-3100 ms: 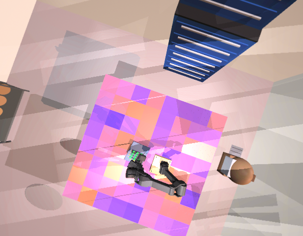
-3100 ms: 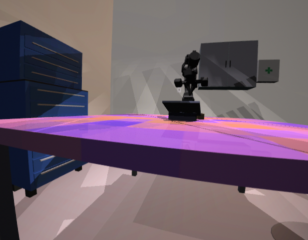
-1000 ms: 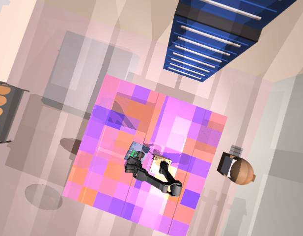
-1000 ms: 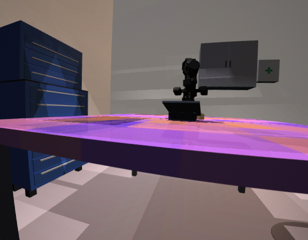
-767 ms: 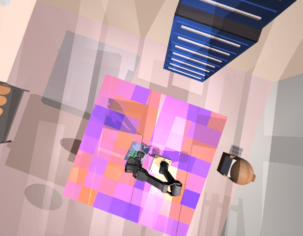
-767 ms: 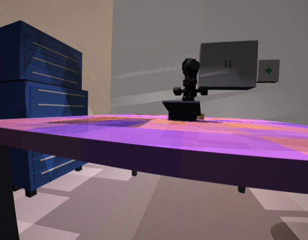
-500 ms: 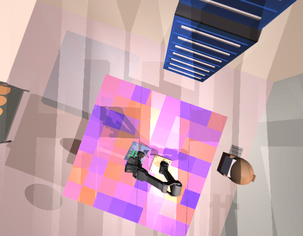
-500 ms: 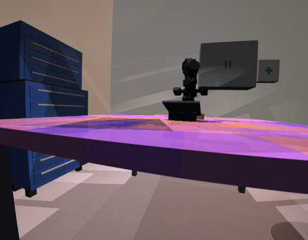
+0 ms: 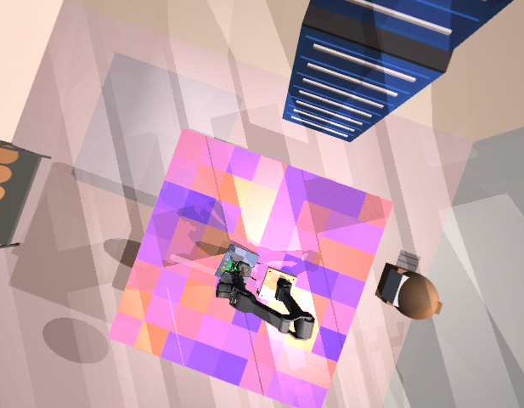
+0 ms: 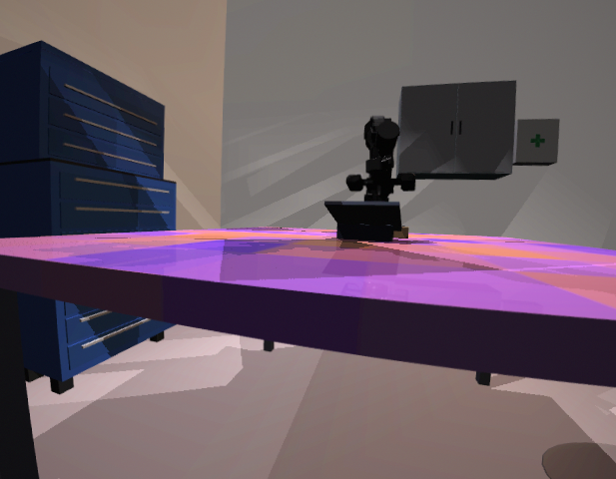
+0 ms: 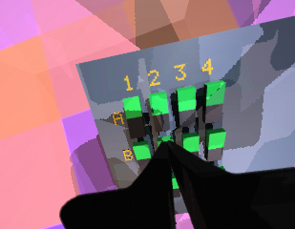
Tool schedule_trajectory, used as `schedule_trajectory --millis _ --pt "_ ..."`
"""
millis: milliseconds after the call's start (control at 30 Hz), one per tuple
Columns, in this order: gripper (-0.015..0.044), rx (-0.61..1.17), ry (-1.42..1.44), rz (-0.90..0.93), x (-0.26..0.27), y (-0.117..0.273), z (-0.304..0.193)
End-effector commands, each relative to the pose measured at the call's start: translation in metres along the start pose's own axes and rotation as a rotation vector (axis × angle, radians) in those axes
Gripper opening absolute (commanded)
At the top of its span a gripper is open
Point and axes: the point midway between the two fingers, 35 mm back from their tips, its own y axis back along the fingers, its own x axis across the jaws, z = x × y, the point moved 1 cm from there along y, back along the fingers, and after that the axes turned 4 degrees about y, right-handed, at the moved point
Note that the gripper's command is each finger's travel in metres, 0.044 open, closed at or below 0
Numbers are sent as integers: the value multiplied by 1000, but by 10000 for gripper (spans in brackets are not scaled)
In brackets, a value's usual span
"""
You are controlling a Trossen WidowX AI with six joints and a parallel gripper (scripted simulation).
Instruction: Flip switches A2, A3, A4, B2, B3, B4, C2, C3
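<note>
Top: hand (image 9: 235, 269) (image 11: 166, 145) over the near-left part of the switch panel (image 9: 247, 256) (image 10: 366, 217) (image 11: 242, 110), on the tabletop (image 9: 200, 325) (image 10: 308, 280). Exterior: panel tilted, its raised back hiding the fingertips. Wrist: hand closed, holding nothing, tips at switch B2 (image 11: 165, 139), row A beyond; contact unclear, so B2 is probably the next press.

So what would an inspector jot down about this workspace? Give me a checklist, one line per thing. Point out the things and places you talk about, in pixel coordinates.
Surface: table (image 9: 345, 254) (image 10: 308, 303), patchwork of pink, purple and orange.
Job's things: panel (image 9: 249, 256) (image 10: 363, 206) (image 11: 247, 62), green-ended switches; rows A and B readable, lower ones mostly hidden.
Clutter: nothing seen.
Gripper: fingers shut, empty, over the panel around B2.
Cables: nothing seen.
Surroundings: blue drawers (image 9: 363, 59) (image 10: 109, 116), grey wall cabinet (image 10: 429, 129), green-cross box (image 10: 537, 152).
</note>
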Motion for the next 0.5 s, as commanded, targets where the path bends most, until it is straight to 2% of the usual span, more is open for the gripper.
schedule_trajectory --millis 0,467 --pt "0 5 5 5 1 -2 -1" --pt "0 5 5 5 1 -4 -1"
